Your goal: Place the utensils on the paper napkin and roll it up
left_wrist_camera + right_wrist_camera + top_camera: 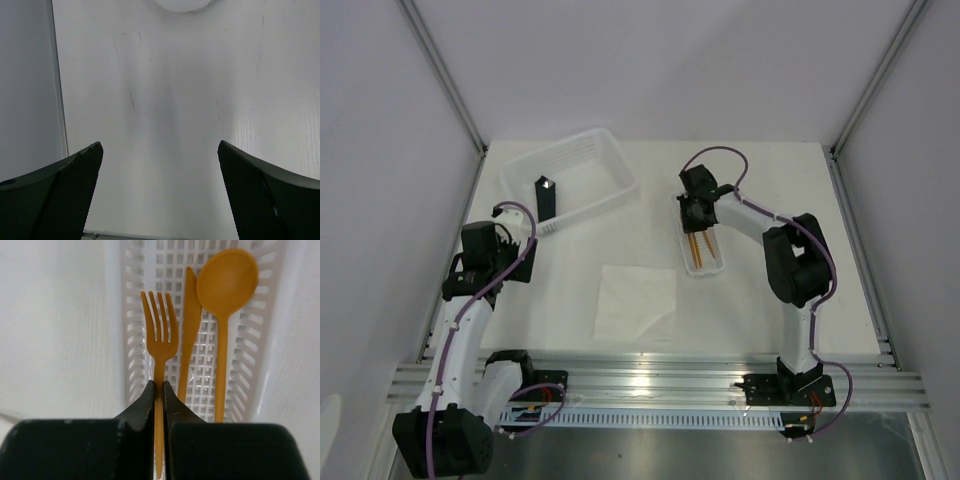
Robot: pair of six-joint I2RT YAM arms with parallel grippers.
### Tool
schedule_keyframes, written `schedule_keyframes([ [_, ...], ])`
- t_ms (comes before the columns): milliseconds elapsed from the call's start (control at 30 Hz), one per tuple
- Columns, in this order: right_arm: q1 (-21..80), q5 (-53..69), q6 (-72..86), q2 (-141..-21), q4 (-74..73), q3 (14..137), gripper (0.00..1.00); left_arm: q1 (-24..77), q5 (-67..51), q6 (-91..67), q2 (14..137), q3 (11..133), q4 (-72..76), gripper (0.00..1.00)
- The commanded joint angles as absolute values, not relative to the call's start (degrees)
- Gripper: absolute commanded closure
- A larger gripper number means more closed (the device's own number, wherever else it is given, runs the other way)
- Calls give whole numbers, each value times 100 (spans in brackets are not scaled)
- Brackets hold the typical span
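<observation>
A white table (650, 215) fills the middle of the cell. Behind the table rises a plain pale back wall (660, 60); left of the table stands a pale side panel (380, 150), and right of it another (920, 180). 2 aluminium posts (445, 70) slant up from the table's far corners. Along the table's near edge runs an aluminium rail (660, 380) with a bright glare, then a white slotted strip (660, 413) and dull grey metal flooring (660, 455). Light is soft and even. Faint scratches mark the tabletop in the left wrist view.
</observation>
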State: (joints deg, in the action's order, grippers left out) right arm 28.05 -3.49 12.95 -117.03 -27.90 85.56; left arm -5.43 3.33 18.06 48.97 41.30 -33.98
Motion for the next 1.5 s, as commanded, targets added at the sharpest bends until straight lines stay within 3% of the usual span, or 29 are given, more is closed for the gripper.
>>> schedule_keyframes([
  [0, 2847, -448, 1151, -10829, -2646, 8841, 100, -606, 343, 1731, 4834, 4148, -3322, 0],
  [167, 3067, -799, 1195, -10425, -2821, 8868, 100, -598, 316, 1731, 4808, 4096, -3313, 0],
  [400, 4516, -819, 1537, -9712, -2436, 7850, 100, -606, 273, 1696, 4764, 3973, -3208, 1],
  [567, 5202, -98, 1845, -10229, -1977, 7672, 100, -607, 290, 1688, 4746, 3858, -3094, 0],
  [767, 5826, -79, 1986, -10880, -2065, 7901, 100, -650, 290, 1679, 4667, 3823, -3102, 0],
  [1467, 5994, -440, 2012, -11408, -2259, 8121, 100, -677, 228, 1679, 4650, 3762, -3076, 1],
])
